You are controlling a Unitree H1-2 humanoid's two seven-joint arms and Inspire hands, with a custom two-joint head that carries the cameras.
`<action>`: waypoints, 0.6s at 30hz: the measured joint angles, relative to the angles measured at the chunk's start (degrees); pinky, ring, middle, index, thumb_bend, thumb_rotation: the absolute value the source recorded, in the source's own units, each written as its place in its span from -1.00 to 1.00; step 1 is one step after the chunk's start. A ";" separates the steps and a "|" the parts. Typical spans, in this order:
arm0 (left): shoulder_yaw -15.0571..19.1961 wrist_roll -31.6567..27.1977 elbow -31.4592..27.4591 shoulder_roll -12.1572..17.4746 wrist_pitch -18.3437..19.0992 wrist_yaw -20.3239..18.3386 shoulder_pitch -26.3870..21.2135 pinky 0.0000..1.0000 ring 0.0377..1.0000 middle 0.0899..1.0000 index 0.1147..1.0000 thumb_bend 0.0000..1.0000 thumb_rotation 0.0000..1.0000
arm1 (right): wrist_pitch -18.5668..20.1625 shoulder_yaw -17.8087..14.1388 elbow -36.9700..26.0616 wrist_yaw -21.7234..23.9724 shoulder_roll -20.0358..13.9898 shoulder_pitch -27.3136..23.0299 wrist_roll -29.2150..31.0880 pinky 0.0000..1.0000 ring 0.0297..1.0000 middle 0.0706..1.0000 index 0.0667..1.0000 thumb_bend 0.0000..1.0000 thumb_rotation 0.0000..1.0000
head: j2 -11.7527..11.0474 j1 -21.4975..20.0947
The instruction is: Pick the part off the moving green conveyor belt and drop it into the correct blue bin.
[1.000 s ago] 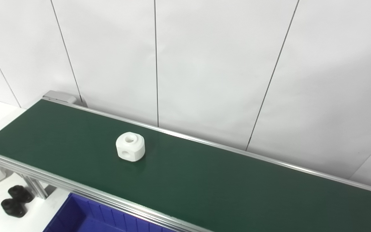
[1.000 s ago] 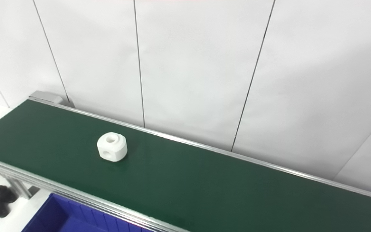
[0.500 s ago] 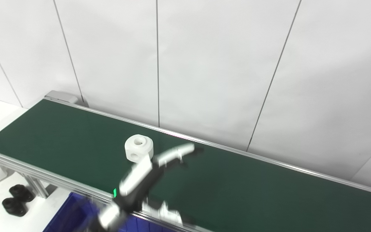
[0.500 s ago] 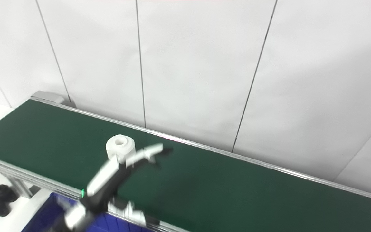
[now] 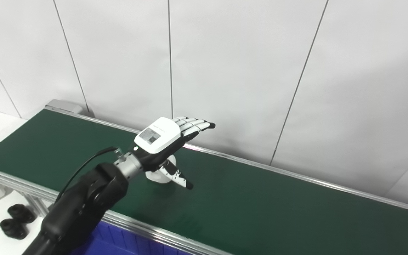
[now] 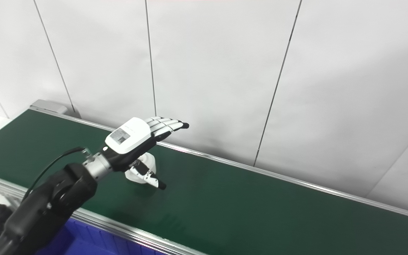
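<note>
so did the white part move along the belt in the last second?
Yes. The white part, now mostly hidden under the left hand, sits further right along the green belt, farther from the belt's left end housing.

Count, one moment:
- Green conveyor belt: 1.
- White part: 1, on belt, under palm, behind thumb, below outstretched fingers.
- Left hand: 1 in view, fingers straight and together, holding nothing.
- Blue bin: 1 visible, partly, well below fingers, at near belt rail.
- Black parts: 2, far left of fingers, off belt.
</note>
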 measured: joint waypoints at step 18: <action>-12.81 6.59 28.17 0.71 0.09 -0.24 -9.59 0.75 0.79 0.78 0.76 1.00 -0.49 | 0.00 0.46 -1.71 0.07 0.81 1.38 -1.26 1.00 0.98 0.99 1.00 0.91 0.90 | 1.58 -1.41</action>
